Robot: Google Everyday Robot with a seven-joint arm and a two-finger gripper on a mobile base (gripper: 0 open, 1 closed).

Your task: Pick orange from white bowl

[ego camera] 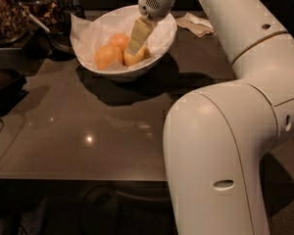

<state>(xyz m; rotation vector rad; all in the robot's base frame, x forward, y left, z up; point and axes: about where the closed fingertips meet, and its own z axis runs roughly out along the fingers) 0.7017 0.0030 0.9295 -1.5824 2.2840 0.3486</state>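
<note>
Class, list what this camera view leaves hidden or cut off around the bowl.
Camera view:
The orange: partly hidden behind the claw, which is inside the white bowl.
Bowl's far rim: covered by the wrist.
The jar: cut off by the top-left edge.

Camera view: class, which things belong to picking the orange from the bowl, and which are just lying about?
Job: orange, white bowl, pincer down inside the bowl at the orange.
Lying about: two redder fruits, crumpled napkin.
</note>
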